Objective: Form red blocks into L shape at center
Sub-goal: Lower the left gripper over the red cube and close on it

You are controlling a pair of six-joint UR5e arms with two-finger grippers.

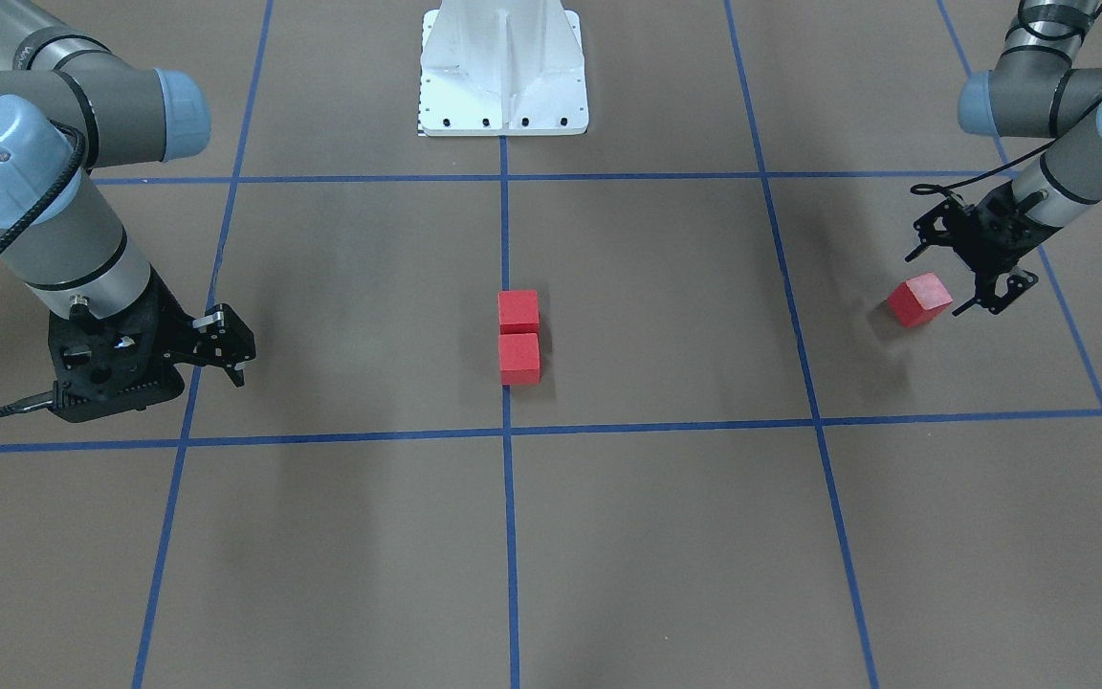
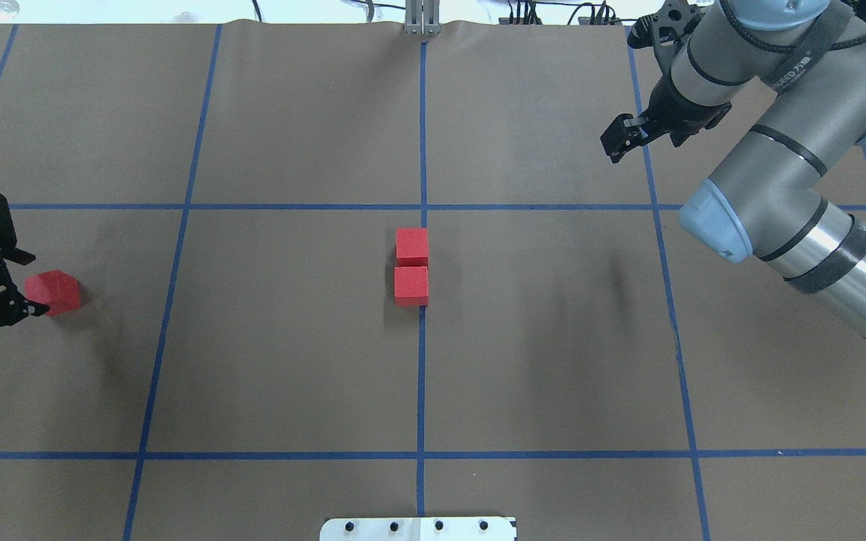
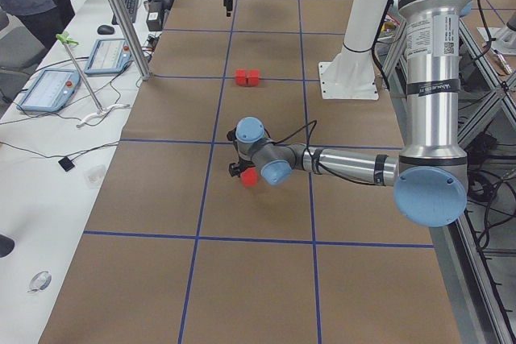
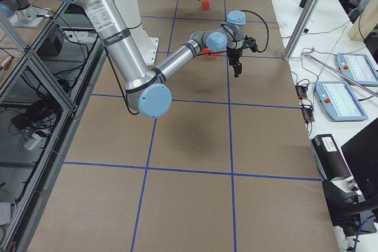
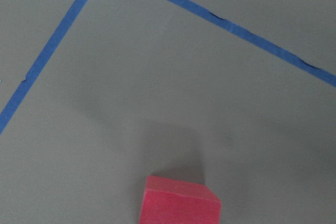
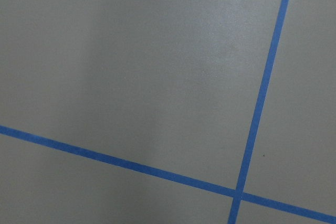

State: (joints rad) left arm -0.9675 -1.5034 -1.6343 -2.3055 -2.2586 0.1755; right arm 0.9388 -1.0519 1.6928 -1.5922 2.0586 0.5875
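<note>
Two red blocks [image 1: 518,311] [image 1: 519,358] lie touching in a short row on the middle blue line at the center [image 2: 422,338]; they also show in the overhead view [image 2: 412,246] [image 2: 411,285]. The third red block [image 1: 919,299] [image 2: 53,291] lies turned at an angle far out on my left side. My left gripper [image 1: 936,284] [image 2: 33,285] is open, with its fingertips above the table close to that block, not around it. The left wrist view shows this block [image 5: 180,202] at its bottom edge. My right gripper [image 1: 237,368] [image 2: 613,150] is open, empty and far from all blocks.
The white robot base [image 1: 503,77] [image 2: 418,528] stands on the middle line. Blue tape lines divide the brown floor into squares. A side bench with tablets [image 3: 48,90] [image 4: 354,69] and metal posts [image 3: 121,14] runs along the table's far edge.
</note>
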